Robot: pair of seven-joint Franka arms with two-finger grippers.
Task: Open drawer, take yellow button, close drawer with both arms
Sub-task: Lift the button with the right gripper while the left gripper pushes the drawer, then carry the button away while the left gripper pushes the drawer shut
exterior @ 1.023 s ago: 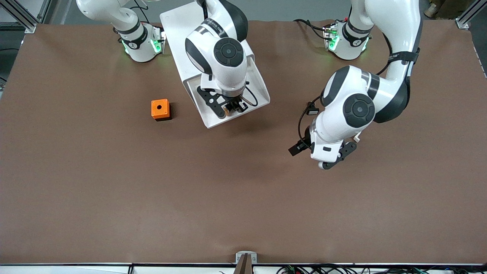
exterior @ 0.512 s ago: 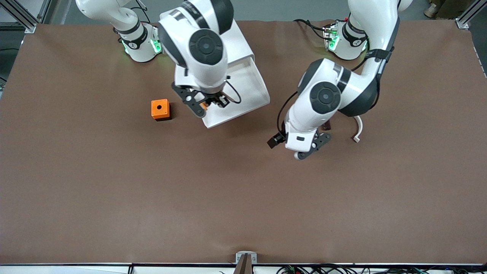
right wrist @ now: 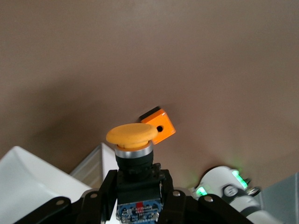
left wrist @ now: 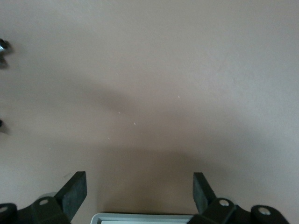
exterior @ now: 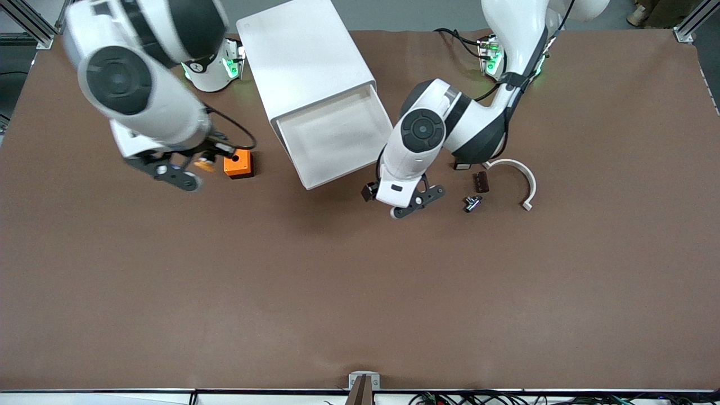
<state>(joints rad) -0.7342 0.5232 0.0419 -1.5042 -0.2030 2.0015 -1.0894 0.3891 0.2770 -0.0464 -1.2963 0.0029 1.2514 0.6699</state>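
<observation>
One right pincer (right wrist: 135, 186) grips the button (right wrist: 133, 156), cap outward; left pincer (left wrist: 138, 196) wide.

Looks like a robotics lab, test bench setup. Two big white Franka-type arms w/ black joint discs: right arm (exterior: 140, 95), left arm (exterior: 450, 124), bases bolted at the table (exterior: 360, 292) edge w/ green status lights. Tabletop is covered edge to edge in a plain brown mat. Aluminium frame struts (exterior: 34, 25) at the corners, loose cable bundles (exterior: 506, 398) along the front edge, a small metal bracket (exterior: 364, 381) mid-edge. On the mat only test props: white cabinet (exterior: 306, 62), orange cube (exterior: 237, 163), a few small parts. No home or office furniture.
</observation>
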